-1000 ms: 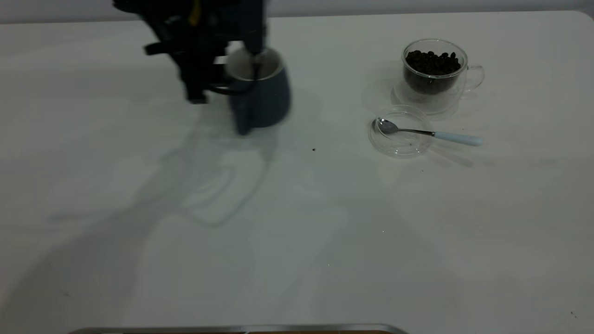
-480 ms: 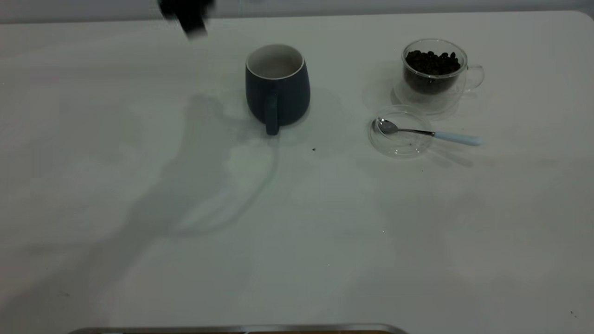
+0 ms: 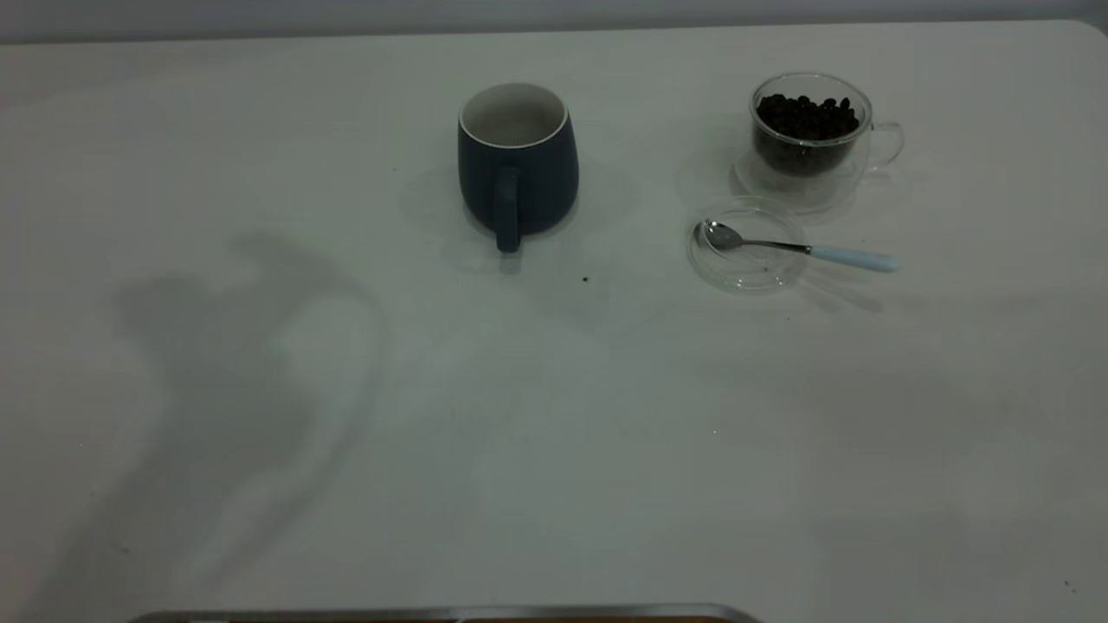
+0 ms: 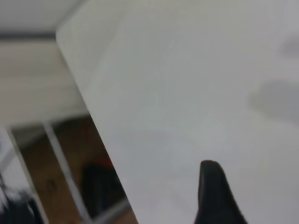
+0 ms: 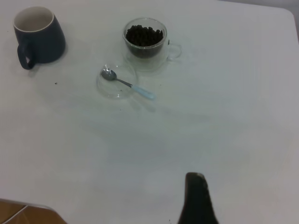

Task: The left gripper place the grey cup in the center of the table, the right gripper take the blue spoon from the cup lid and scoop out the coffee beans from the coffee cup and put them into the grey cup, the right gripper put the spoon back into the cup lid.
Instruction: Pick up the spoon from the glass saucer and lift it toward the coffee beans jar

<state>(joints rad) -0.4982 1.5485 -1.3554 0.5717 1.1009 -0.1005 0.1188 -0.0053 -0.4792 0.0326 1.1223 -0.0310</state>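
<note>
**Grey cup stands free on the bench**

The grey cup [image 3: 517, 164] stands upright, untouched. Beside it, toward the coffee cup [image 3: 809, 138] of coffee beans [image 3: 807, 117], the blue spoon [image 3: 796, 247] rests across the cup lid [image 3: 746, 244] — bowl inside. Both tools are open.

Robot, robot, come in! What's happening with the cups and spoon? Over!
Grey cup upright mid-table, free of both grippers. Blue spoon lying across cup lid, untouched. Coffee beans in coffee cup. Nothing blocking.

Matt ceramic grey cup [image 3: 518, 169], clear glass coffee cup [image 3: 811, 138] and cup lid [image 3: 746, 245], shiny metal-bowled blue spoon [image 3: 796, 247]
</note>
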